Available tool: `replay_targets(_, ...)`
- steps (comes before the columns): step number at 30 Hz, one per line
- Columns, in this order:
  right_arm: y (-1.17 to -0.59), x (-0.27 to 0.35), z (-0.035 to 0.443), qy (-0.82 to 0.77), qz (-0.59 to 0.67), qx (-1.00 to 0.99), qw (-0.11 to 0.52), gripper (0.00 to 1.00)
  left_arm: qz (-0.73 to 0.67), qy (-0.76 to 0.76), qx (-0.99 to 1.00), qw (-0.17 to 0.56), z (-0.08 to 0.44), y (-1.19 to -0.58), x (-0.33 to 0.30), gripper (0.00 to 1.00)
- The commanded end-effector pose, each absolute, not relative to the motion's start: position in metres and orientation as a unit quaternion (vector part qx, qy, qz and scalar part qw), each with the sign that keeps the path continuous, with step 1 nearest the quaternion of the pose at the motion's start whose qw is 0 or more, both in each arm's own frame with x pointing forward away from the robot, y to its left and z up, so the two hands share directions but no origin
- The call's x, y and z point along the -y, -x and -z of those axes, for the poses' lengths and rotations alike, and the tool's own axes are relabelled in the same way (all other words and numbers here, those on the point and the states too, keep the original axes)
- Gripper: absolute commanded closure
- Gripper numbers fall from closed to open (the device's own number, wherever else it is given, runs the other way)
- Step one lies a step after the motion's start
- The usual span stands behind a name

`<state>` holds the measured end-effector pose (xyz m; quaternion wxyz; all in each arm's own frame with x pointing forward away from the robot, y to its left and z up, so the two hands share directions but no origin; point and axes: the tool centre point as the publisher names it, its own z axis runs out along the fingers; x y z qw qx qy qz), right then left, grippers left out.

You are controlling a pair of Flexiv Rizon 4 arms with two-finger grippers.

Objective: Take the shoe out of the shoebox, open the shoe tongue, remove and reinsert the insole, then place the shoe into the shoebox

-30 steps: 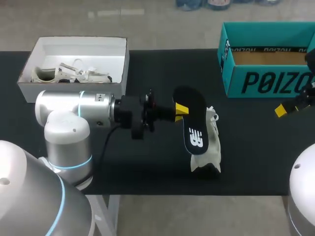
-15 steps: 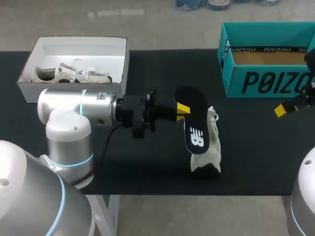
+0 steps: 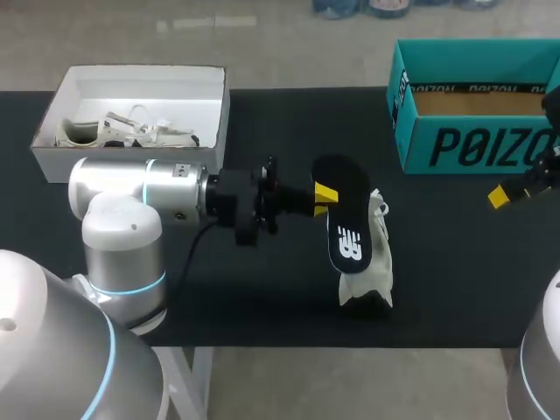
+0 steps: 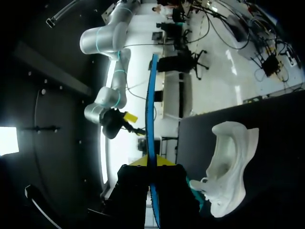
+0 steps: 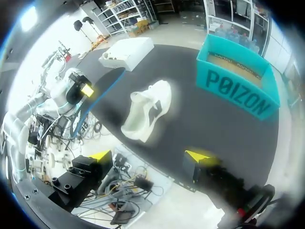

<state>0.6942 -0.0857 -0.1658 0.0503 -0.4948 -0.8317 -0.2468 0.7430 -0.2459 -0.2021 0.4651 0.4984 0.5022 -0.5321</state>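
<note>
Gripping arm (left arm): comes in from the lower left of the frame, forearm level over the black table, pointing right toward the middle.
Teal shoebox: upper right of the frame, top open, brown floor showing.
White box: upper left, with a pale spare shoe lying inside.
Shoe: white, on the table just right of centre, outside both boxes, beside the fingers rather than in them.
Insole: black with a blue edge, held roughly flat. The left gripper is pinched on its long edge from both sides. The right wrist view shows a gap to the shoe.
Right gripper: right edge, mid-height, just below the teal shoebox, fingers spread wide, well apart from the shoe.
</note>
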Motion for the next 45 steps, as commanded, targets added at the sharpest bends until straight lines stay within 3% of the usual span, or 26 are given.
replay_targets(1,-0.693,0.086,0.166,0.495,0.247,0.831,0.049,0.0,0.532,-0.498,-0.502,0.466,0.203,-0.743,0.247,1.0)
replay_targets(31,-0.693,0.086,0.166,0.495,0.247,0.831,0.049,0.0,0.532,-0.498,-0.502,0.466,0.203,-0.743,0.247,1.0)
replay_targets(45,-0.693,0.086,0.166,0.495,0.247,0.831,0.049,0.0,0.595,-0.438,-0.54,0.403,0.226,-0.668,0.227,1.0)
